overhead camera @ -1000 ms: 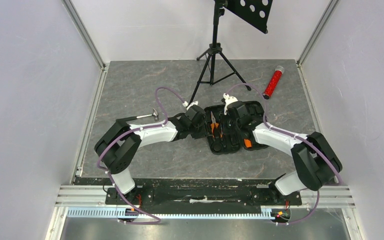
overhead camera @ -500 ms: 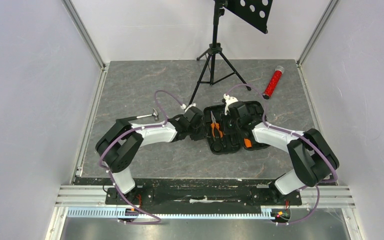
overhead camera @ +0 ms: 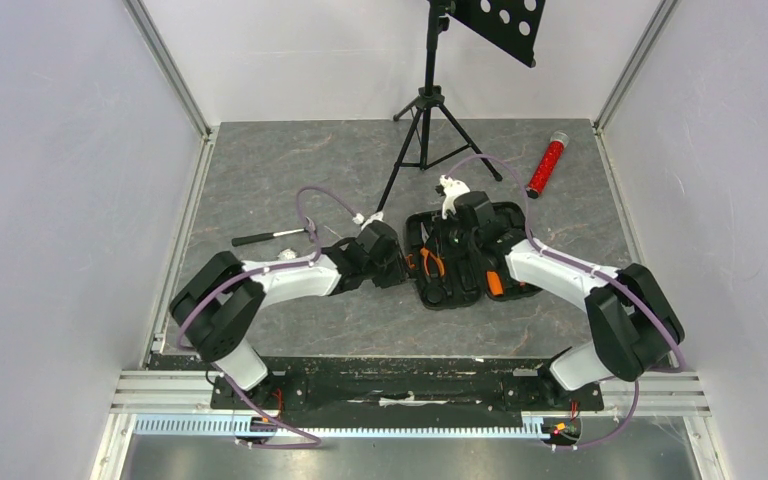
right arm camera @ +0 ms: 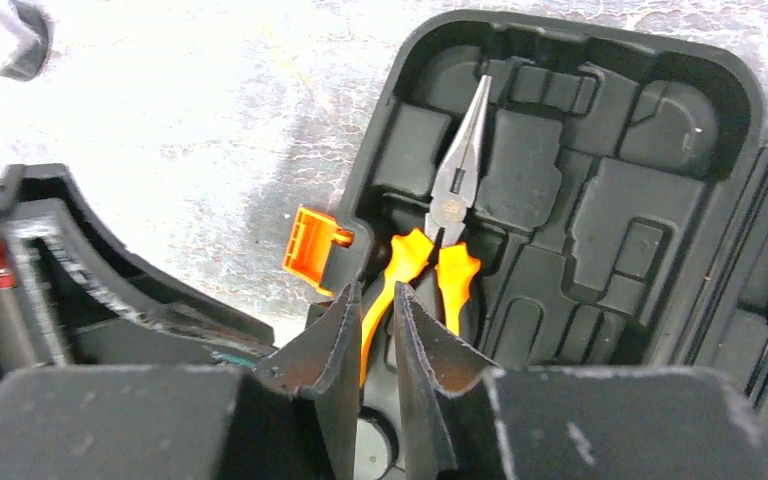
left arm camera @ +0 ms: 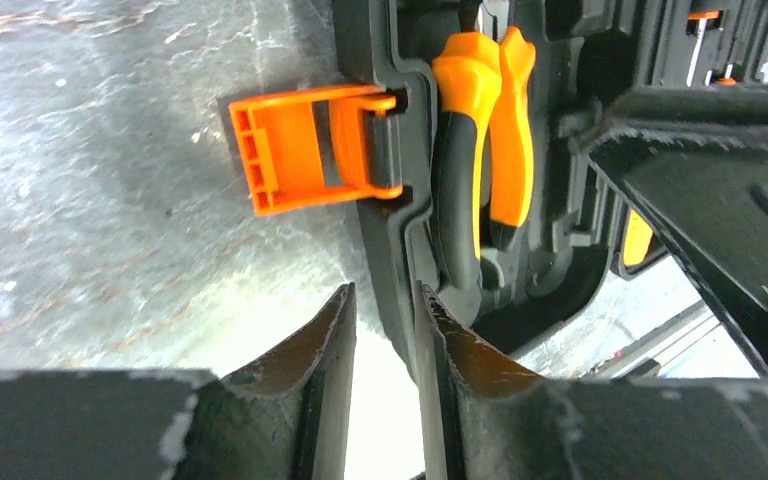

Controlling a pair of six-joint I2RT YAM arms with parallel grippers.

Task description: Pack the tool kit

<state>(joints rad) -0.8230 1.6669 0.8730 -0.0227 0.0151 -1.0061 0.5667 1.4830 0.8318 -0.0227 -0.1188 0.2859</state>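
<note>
The tool kit [overhead camera: 470,262] lies open mid-table, a black moulded case [right arm camera: 600,200] with an orange latch [left arm camera: 300,150] on its left rim. Orange-handled pliers [right arm camera: 452,190] sit in a slot in its left half, nose toward the far side. My left gripper [left arm camera: 385,292] is at the case's left edge [overhead camera: 400,268], its fingers part open at the rim just near of the latch. My right gripper [right arm camera: 372,290] hovers over the pliers' left handle [overhead camera: 442,250]. Its fingers stand slightly apart with the handle showing through the gap. A hammer [overhead camera: 272,236] lies on the table to the left.
A black tripod stand [overhead camera: 425,110] rises at the far middle, its legs reaching close to the case. A red glittery tube [overhead camera: 546,165] lies at the far right. White walls close in both sides. The arms' mounting rail [overhead camera: 410,385] runs along the near edge.
My left arm's elbow has swung toward the near left, uncovering more of the hammer's handle, while its gripper stays at the case's rim. The right gripper has edged toward the far side over the pliers.
</note>
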